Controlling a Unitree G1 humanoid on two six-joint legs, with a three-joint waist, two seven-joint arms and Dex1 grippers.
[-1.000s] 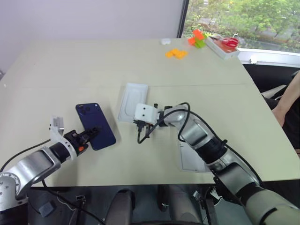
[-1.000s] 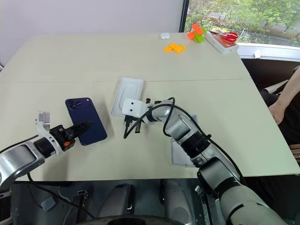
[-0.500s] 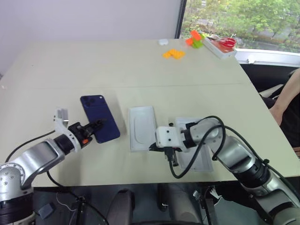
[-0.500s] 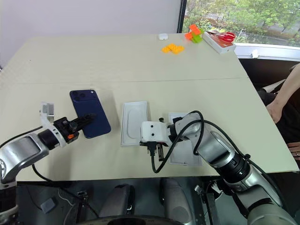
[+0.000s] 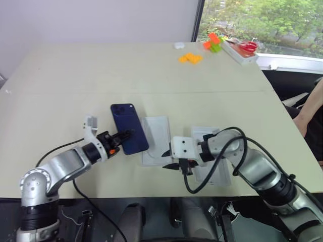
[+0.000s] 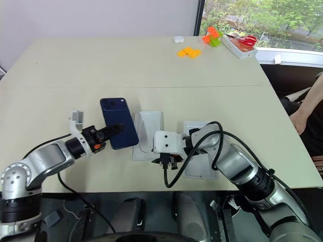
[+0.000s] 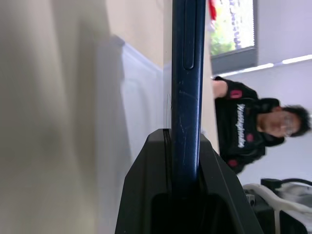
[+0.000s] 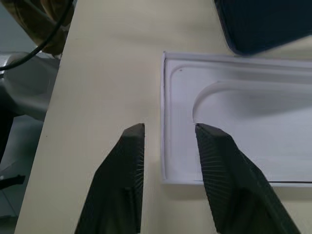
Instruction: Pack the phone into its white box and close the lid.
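The dark blue phone [image 5: 129, 135] is pinched at its left long side by my left gripper [image 5: 117, 139], which is shut on it; the left wrist view shows the phone [image 7: 187, 73] edge-on between the fingers [image 7: 146, 195]. Its right side reaches a flat white insert [image 5: 155, 146] with an oval hollow. My right gripper [image 5: 167, 157] stands open at the insert's near end [image 8: 234, 122], one finger over the rim and one outside it. A shallow white rectangular shell [image 5: 216, 169] lies under my right forearm; I cannot tell whether it is the white box or the lid.
Orange blocks [image 5: 190, 57], a green and orange toy [image 5: 213, 41], a small white item [image 5: 179, 45] and a white case [image 5: 241, 50] sit at the far right by the window. A person's arm [image 5: 309, 108] shows at the right edge. Cables hang from both wrists.
My right gripper dragged the insert from mid-table to the near side, then its fingers opened off it. My left gripper carried the phone rightward to the insert.
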